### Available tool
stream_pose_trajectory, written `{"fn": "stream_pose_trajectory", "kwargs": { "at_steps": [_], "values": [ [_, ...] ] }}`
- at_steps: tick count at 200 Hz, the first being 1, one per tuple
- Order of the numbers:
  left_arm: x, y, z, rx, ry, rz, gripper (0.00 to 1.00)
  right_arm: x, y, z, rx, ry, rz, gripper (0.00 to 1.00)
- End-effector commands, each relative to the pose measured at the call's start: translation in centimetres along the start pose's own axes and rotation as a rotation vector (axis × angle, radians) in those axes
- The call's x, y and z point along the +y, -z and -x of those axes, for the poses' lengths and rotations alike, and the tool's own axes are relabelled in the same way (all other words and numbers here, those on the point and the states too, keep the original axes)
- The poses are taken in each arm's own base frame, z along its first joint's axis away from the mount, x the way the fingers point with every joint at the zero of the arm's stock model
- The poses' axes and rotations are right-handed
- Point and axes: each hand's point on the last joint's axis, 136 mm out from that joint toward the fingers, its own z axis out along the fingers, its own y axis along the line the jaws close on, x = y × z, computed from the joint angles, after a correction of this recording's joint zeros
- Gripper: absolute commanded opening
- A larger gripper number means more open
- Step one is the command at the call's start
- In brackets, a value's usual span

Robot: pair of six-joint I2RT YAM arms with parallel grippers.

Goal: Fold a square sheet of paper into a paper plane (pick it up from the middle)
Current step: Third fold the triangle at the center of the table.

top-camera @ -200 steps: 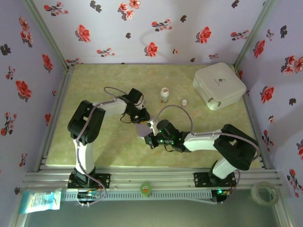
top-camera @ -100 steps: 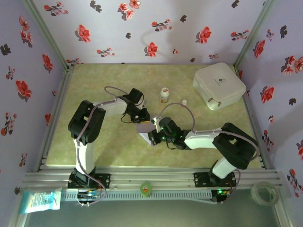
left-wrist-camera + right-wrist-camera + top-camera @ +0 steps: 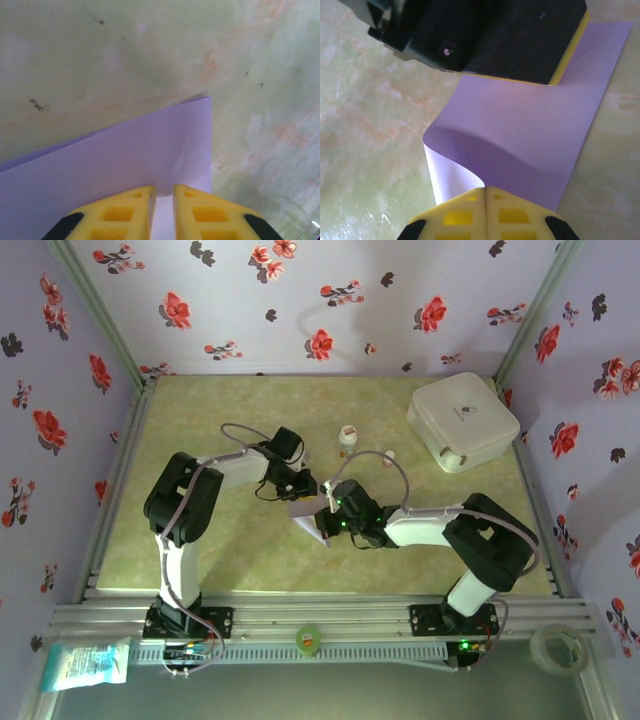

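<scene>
The thin pale lilac square sheet of paper [image 3: 306,518] sits between the two hands near the middle of the mottled green bench [image 3: 200,430]. It presents as a strip narrower than a full square, so it is judged partly folded. The right hand [image 3: 485,192] has its yellow fingers [image 3: 457,215] fully closed. The edge of the sheet nearest this hand curls up off the bench, pale underside outward, and runs into the fingertips; it is judged pinched there. The left hand [image 3: 164,192] stands directly ahead of the right hand, across the sheet. Its fingers are nearly together with a narrow slit between them, and their tips are set on the sheet. Whether they clamp the paper or merely press it down cannot be told. Ahead of the left fingertips the sheet spreads flat, with a free corner ahead and to the right. Handling: the paper is judged very light and limp, and it probably creases permanently and slides easily on the smooth bench. Opposing pulls from the two hands could tear it. Take hold at an edge or corner with a shallow bite, and pin it with the other hand close to the intended crease line.
</scene>
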Motion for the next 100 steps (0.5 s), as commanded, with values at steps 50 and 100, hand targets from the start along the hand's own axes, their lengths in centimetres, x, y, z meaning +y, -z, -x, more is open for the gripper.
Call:
{"fn": "stream_pose_trajectory", "kwargs": {
  "at_steps": [50,100],
  "values": [
    [1.79,-0.83,-1.59,0.035,0.015,0.071,0.18,-0.88,-0.64,0.25,0.047,-0.010,-0.050,0.00],
    [1.53,-0.70,-1.34,0.028,0.020,0.067,0.18,-1.12,-0.51,0.13,0.110,-0.035,-0.057,0.00]
  ]
}}
